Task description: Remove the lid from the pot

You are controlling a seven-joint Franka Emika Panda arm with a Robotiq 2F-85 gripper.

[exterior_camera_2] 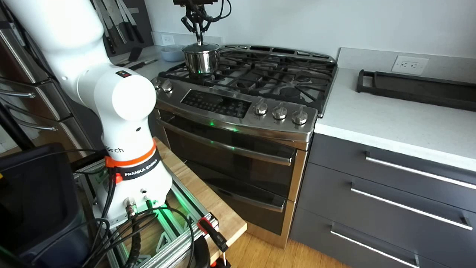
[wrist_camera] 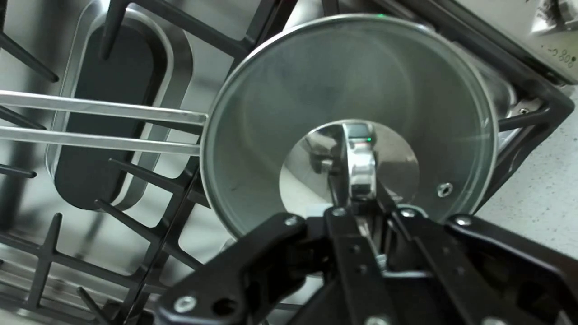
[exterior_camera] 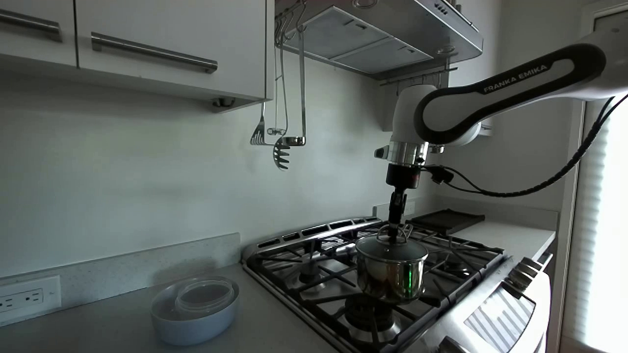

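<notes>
Lid (wrist_camera: 316,81) — round, grey, metal-rimmed; seated on the pot (exterior_camera: 390,277). Pot: shiny steel, on the stove (exterior_camera_2: 282,128), beneath your gripper (wrist_camera: 357,187). Gripper: pointing straight down — you have it pinching the lid's bright loop handle (wrist_camera: 361,160) from both sides.

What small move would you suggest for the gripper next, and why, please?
I would probably squeeze the gripper gently onto the handle before any lifting. The lid sits on the pot, and the gripper closely straddles the handle, but the wrist view does not clearly show whether it presses firmly on both sides.
</notes>
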